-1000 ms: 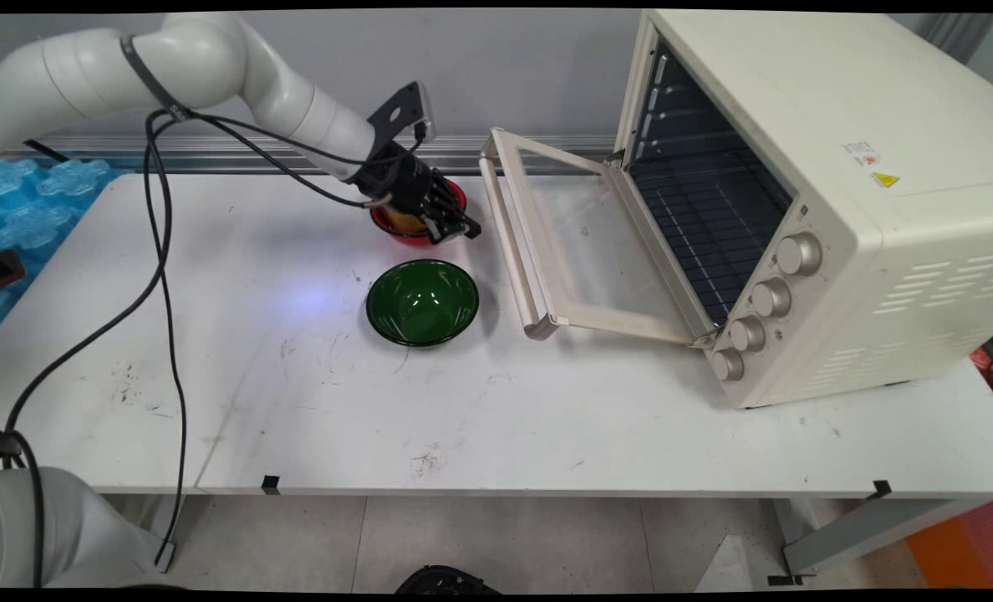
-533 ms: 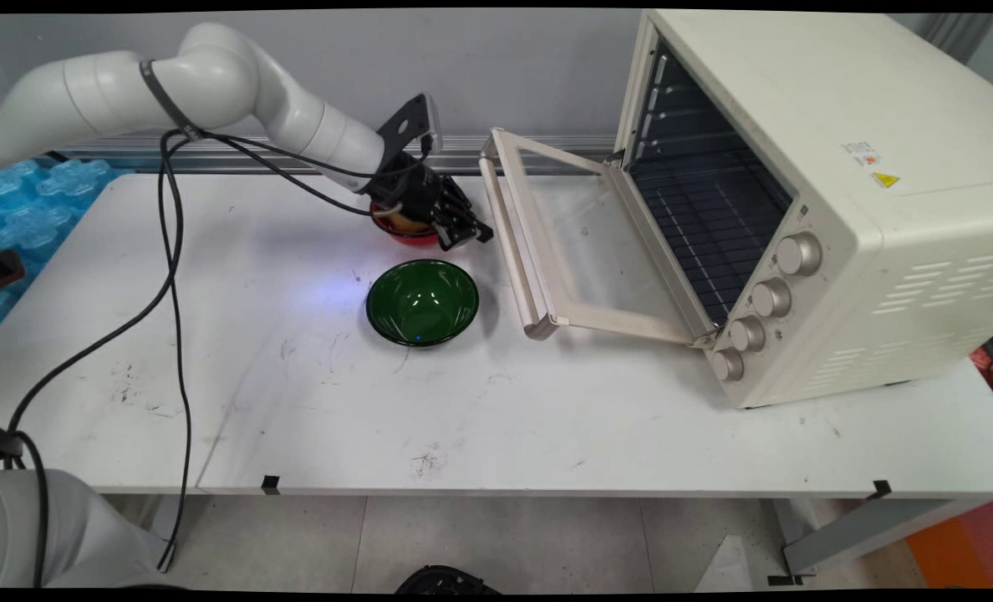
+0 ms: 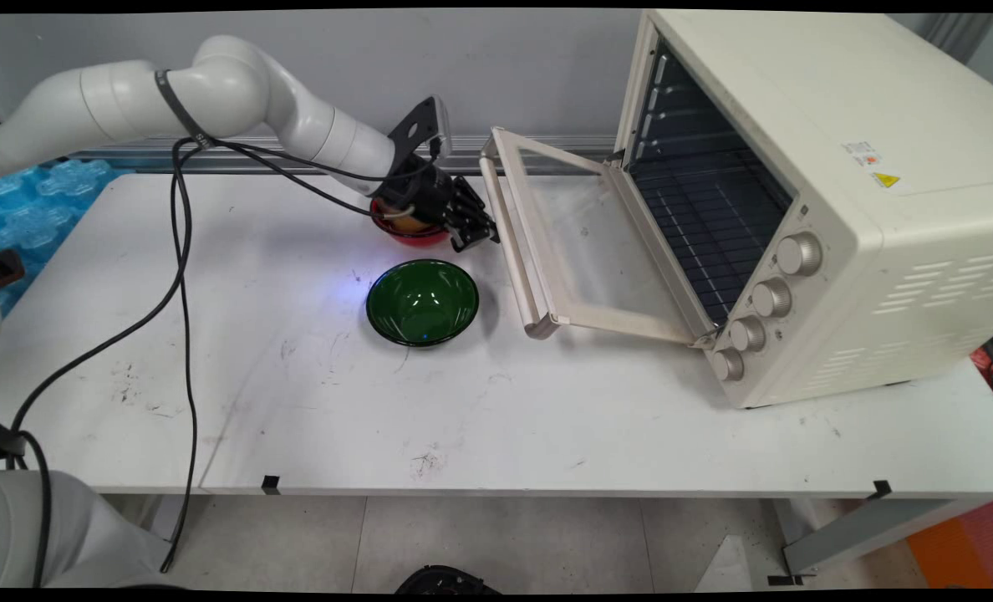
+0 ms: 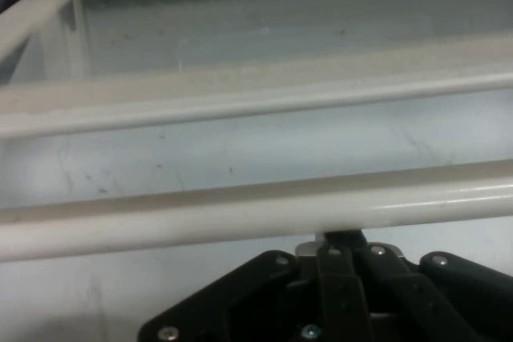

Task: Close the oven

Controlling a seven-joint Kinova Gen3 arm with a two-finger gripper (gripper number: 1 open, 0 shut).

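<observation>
My black gripper (image 3: 484, 237) hangs low over the table, between a red bowl (image 3: 417, 236) and the handle (image 3: 511, 242) of the cream toaster oven's open door (image 3: 584, 242). In the hand view my gripper (image 4: 343, 239) is shut with nothing in it, its tip right up against the cream handle bar (image 4: 200, 218). The door's glass and frame fill the rest of that view. The red bowl holds something yellow-orange (image 3: 409, 223), mostly hidden behind my wrist. A green bowl (image 3: 422, 301) stands empty, nearer the camera than my hand.
The toaster oven (image 3: 847, 209) stands at the right with its wire rack (image 3: 705, 217) exposed and several knobs (image 3: 768, 297) on the front. Black cables (image 3: 180, 251) hang from my arm over the left of the table. Blue packaging (image 3: 33, 209) lies at the far left.
My gripper has moved right, from above the red bowl to the oven door's handle. The bowls and the door have not moved.
</observation>
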